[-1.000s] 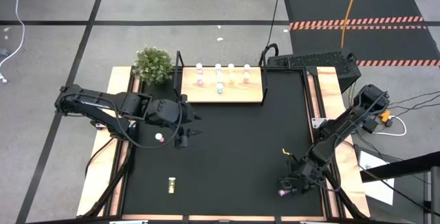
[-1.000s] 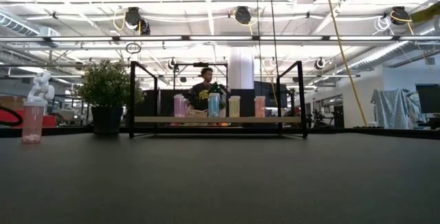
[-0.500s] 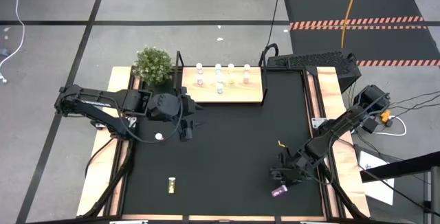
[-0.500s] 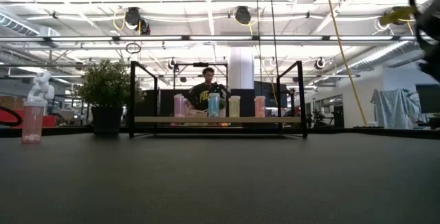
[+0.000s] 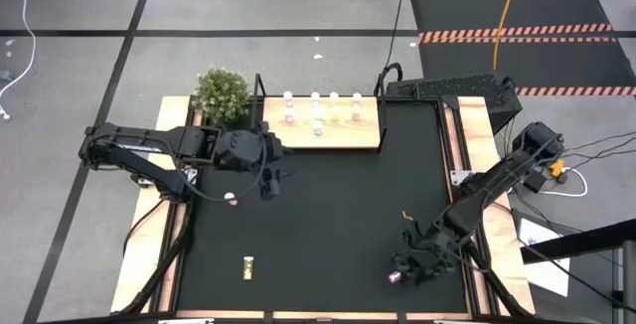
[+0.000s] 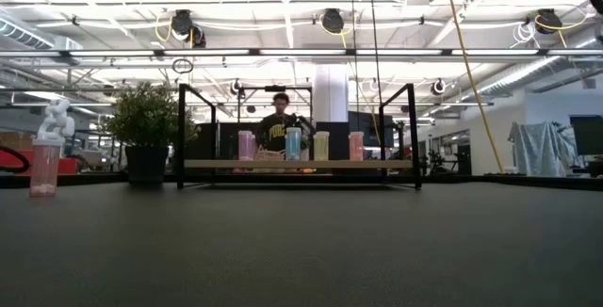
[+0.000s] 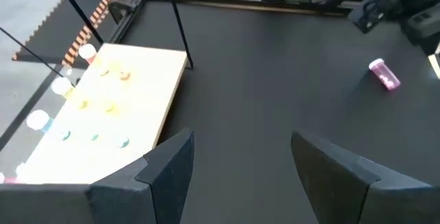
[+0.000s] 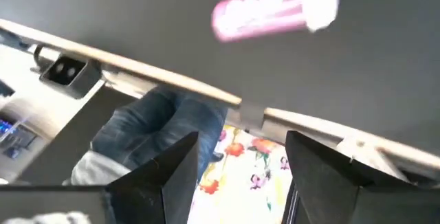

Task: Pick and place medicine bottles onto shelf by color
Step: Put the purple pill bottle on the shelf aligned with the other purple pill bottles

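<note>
The black bench [image 5: 328,215] carries one shelf [image 5: 320,123] at its far edge, with one potted plant [image 5: 221,92] just beside the shelf's left end. The left gripper [image 5: 273,173], fingers spread and empty, hovers just in front of the shelf's left part, while the right gripper [image 5: 407,264], also spread and empty, hangs well away from the shelf near the bench's front right corner. Four medicine bottles [image 5: 316,98] stand on the shelf, and three lie well off it: one pink bottle [image 5: 231,200] near the left gripper, one yellow bottle [image 5: 247,265] farther forward, and one pink-purple bottle [image 5: 395,277] just beside the right gripper.
</note>
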{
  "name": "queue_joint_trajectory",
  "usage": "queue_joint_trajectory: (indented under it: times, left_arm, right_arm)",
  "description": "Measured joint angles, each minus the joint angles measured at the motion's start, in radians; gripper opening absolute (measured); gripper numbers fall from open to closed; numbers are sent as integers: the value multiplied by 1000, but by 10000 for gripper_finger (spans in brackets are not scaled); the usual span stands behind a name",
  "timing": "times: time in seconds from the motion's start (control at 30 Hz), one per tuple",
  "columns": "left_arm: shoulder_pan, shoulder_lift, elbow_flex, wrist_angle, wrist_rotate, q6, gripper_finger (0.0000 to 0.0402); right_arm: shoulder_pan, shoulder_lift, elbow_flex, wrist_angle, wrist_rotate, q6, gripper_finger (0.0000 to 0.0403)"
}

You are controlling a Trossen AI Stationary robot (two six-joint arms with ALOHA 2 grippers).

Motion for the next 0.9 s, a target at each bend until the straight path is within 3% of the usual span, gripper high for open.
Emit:
queue_joint_trajectory:
  times: [0.4,0.9]
  left_arm:
    - [-13,0,0,-71,2,-50,244]
    - [-6,0,0,-28,1,-20,244]
  right_arm:
    - [-29,144,13,24,-79,-2,210]
    - [-95,207,-46,50,36,-50,210]
